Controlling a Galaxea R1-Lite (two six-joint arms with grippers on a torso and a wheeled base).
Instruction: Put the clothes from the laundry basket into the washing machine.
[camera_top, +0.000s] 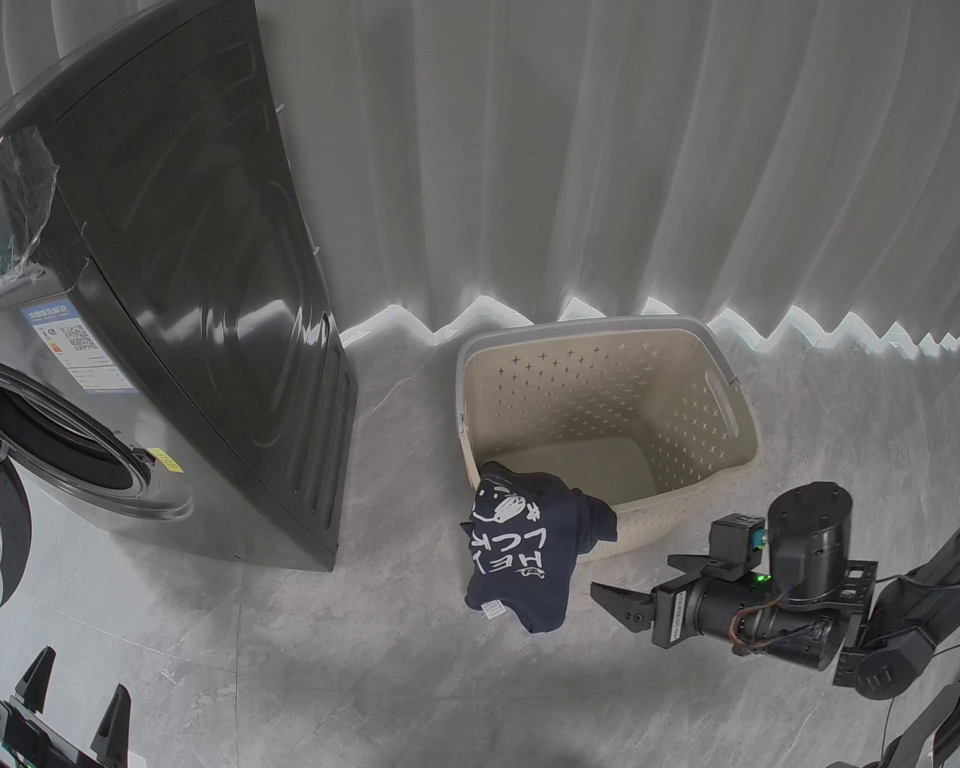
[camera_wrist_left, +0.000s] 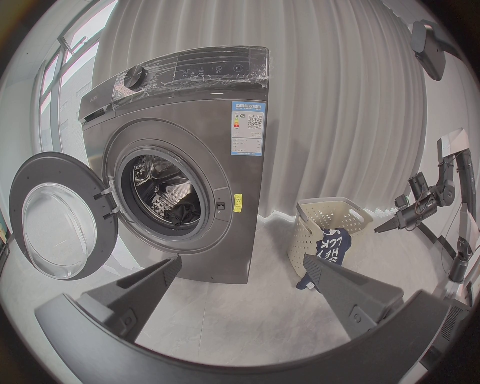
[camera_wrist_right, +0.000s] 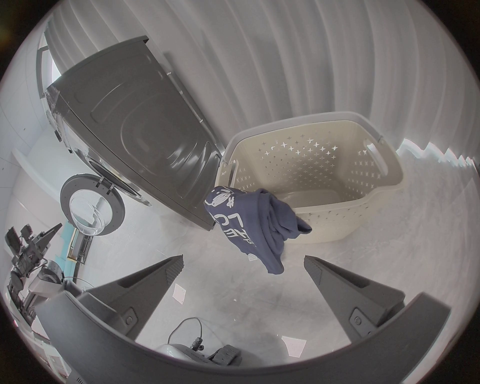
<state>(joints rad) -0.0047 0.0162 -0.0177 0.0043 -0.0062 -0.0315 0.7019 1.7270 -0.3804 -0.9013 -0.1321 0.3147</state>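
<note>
Near left, low over grey floor (camera_top: 350, 660): L tool (camera_top: 82, 672). Fingers spread wide, nothing between. Same in L wrist view (camera_wrist_left: 240, 265): spread, empty, facing washing machine front.

Near right, slightly farther in: R tool (camera_top: 632, 575), level above floor, tips aimed left at navy shirt, close but no contact. Fingers apart, empty; same in R wrist view (camera_wrist_right: 242, 262). Also small and far off in L wrist view (camera_wrist_left: 387, 227).

Centre, mid-distance: navy shirt (camera_top: 525, 550) (camera_wrist_left: 330, 245) (camera_wrist_right: 255, 225), white print on front. Draped over near-left corner of laundry basket rim. Bulk hanging down outer wall toward floor, one fold lapping over rim to inside. Hem on floor or just above: can't tell.

Just behind shirt: laundry basket (camera_top: 600, 330) (camera_wrist_left: 320, 205) (camera_wrist_right: 300, 125). Beige plastic, star-shaped perforations, handle slot in right wall, standing upright on floor.

Left, mid to far: washing machine (camera_top: 200, 300) (camera_wrist_left: 200, 125) (camera_wrist_right: 135, 125). Dark grey front-loader, left of basket, near but apart. Round door (camera_wrist_left: 60, 215) (camera_wrist_right: 92, 205) swung fully open. Drum (camera_wrist_left: 160, 175) exposed, w/ dark garment (camera_wrist_left: 182, 212) lying low inside.

Far: white pleated curtain (camera_top: 600, 150) across whole back, down to floor behind basket and machine.
</note>
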